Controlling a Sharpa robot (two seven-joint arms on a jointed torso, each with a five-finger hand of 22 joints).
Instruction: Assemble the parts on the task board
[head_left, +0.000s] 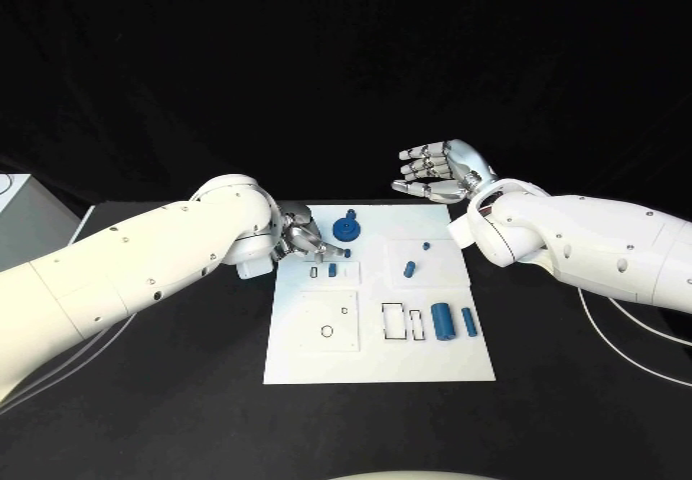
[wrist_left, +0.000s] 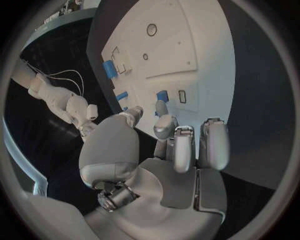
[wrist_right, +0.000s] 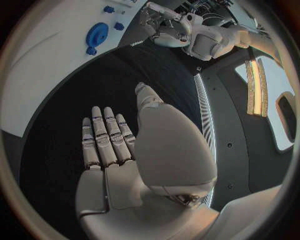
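1. Head view: a white board (head_left: 378, 345) lies flat in the middle of the black counter (head_left: 173, 400).
2. The left hand (head_left: 300, 238) is at the board's far left corner, fingers reaching down over the board. They are close to a small blue part (head_left: 333, 269). I cannot tell if the hand pinches anything.
3. In the left wrist view, the left hand's fingers (wrist_left: 187, 147) point toward the board (wrist_left: 181, 40), near that small blue part (wrist_left: 163, 95).
4. The right hand (head_left: 441, 172) is up past the board's far right corner, over the counter. Its fingers are bent a little and hold nothing.
5. In the right wrist view, the fingers (wrist_right: 103, 137) lie side by side, straight, with the thumb out.
6. A round blue gear (head_left: 346, 229) sits near the board's far edge, beside the left hand.
7. A big blue cylinder (head_left: 441, 322) and a thin one (head_left: 469, 321) lie on the right side of the board.
8. Two more small blue parts (head_left: 411, 267) lie near the middle.
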